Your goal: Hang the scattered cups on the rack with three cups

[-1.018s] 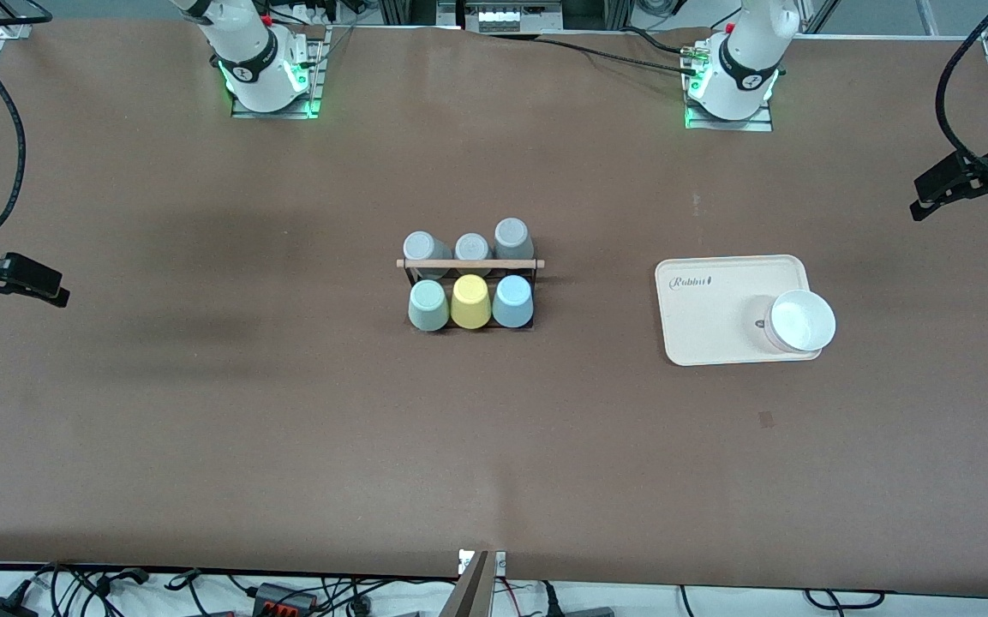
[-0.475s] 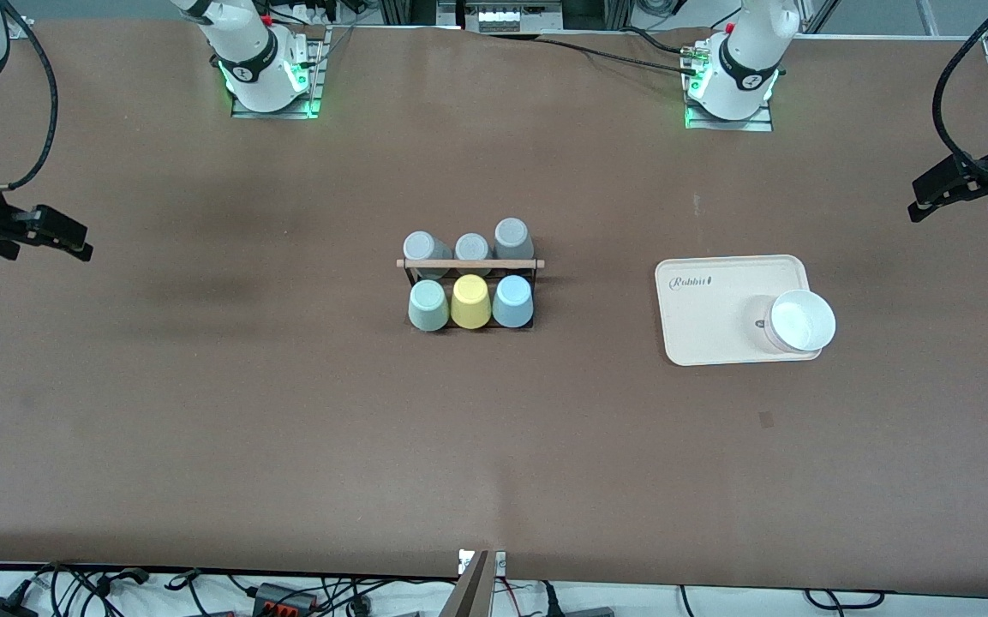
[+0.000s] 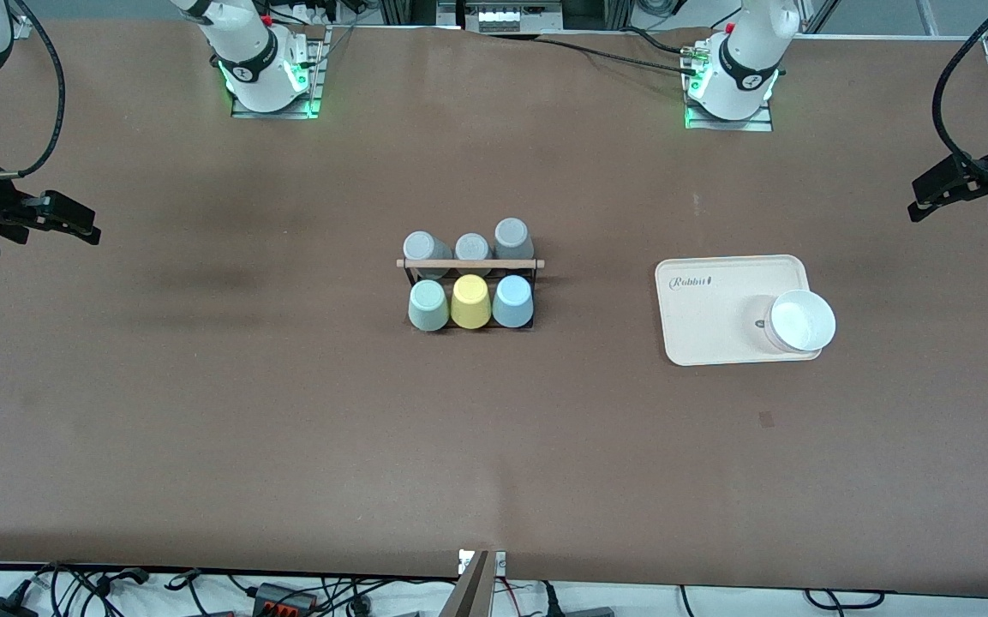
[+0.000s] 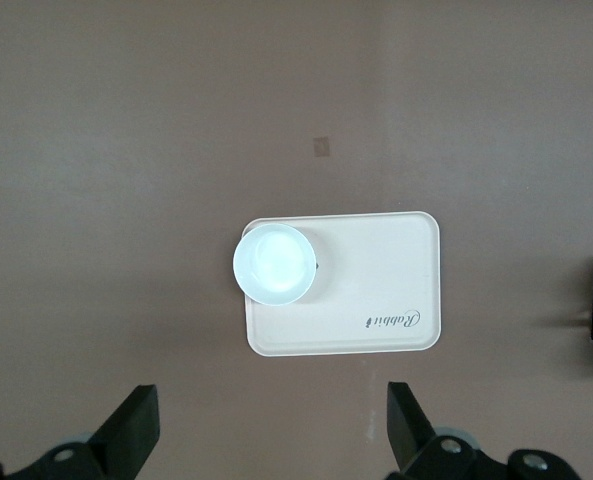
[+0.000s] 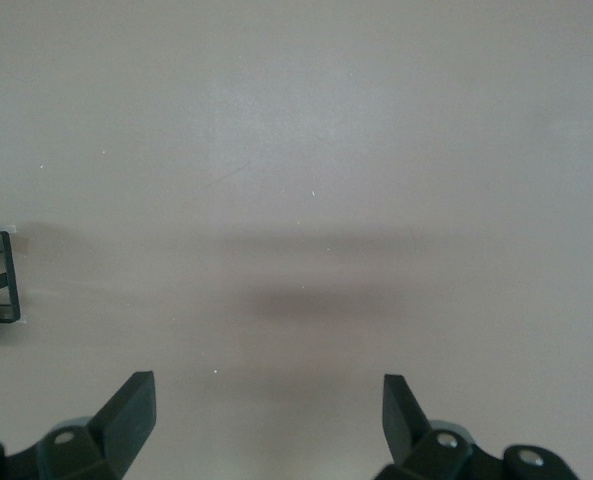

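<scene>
Left pincer (image 4: 269,440) spread, empty | light blue cup (image 3: 511,302), mint cup (image 3: 428,306) inverted on rack (image 3: 470,264)

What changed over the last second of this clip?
Only the right gripper moved: it shifted toward the robots' side of the table at the right arm's end, open and empty. The left gripper waits, open, at its own end. Cups, rack, tray and bowl stayed put.

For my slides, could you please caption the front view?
Mint cup, yellow cup and blue cup sit on the rack; both grippers open, apart.
</scene>
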